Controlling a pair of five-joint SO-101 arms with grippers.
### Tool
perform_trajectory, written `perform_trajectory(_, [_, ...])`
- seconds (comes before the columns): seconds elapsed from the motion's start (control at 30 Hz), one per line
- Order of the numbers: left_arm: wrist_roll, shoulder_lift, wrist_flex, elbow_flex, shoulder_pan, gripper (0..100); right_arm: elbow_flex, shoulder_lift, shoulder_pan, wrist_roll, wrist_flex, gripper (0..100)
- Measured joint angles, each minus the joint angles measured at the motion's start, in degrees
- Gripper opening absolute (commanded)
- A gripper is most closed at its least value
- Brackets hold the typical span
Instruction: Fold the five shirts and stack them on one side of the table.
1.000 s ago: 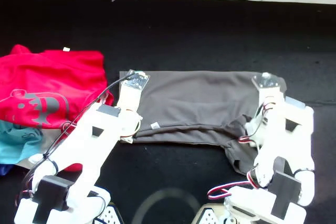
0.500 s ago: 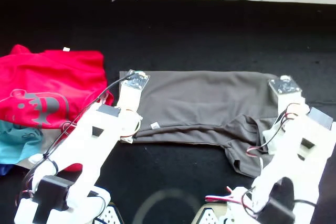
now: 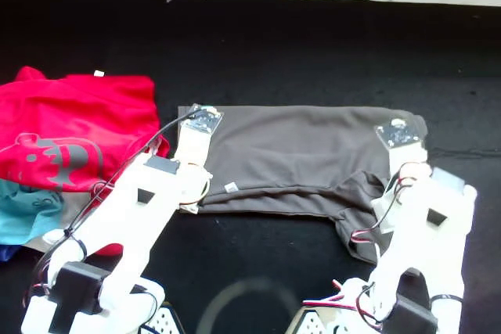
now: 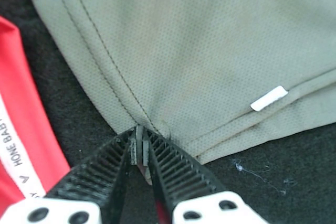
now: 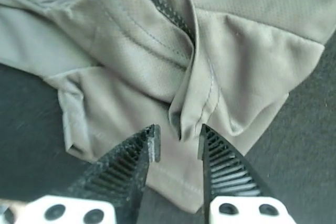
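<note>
Two grippers: my left gripper [image 4: 140, 148] is pinched tight on the grey shirt [image 3: 297, 154] hem edge at mid-table. My right gripper [image 5: 178, 140] is part open over its bunched sleeve. The red shirt [image 3: 78, 123] lies just left, and black table [image 3: 313, 44] shows past the far edge.

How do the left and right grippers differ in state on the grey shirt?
The left gripper is shut, pinching the grey shirt at its hemmed edge; the right gripper is open, gripping nothing. The left sits at flat fabric, the right over a bunched fold. Both are at the same shirt.

grey shirt [image 3: 290, 150], red shirt [image 3: 74, 127], black table [image 3: 274, 44]
</note>
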Motion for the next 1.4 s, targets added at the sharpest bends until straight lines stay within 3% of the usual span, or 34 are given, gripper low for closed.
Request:
perform_trajectory(0.23, [0.0, 0.0, 0.0, 0.0, 0.0, 1, 1.8, 0.0, 0.0, 0.0, -5.3, 12.5])
perform_trajectory(0.4, [0.0, 0.0, 0.0, 0.0, 0.0, 1, 1.8, 0.0, 0.0, 1.3, -6.1, 1.4])
perform_trajectory(0.5, [0.0, 0.0, 0.0, 0.0, 0.0, 1, 1.8, 0.0, 0.0, 2.3, -6.7, 0.7])
perform_trajectory(0.73, [0.0, 0.0, 0.0, 0.0, 0.0, 1, 1.8, -0.3, 6.9, 2.7, -12.0, 0.7])
perform_trajectory(1.07, [0.0, 0.0, 0.0, 0.0, 0.0, 1, 1.6, -0.6, 14.6, 10.0, -12.5, 0.7])
perform_trajectory(1.4, [0.0, 0.0, 0.0, 0.0, 0.0, 1, -5.8, -0.6, 20.3, 21.1, -3.7, 0.7])
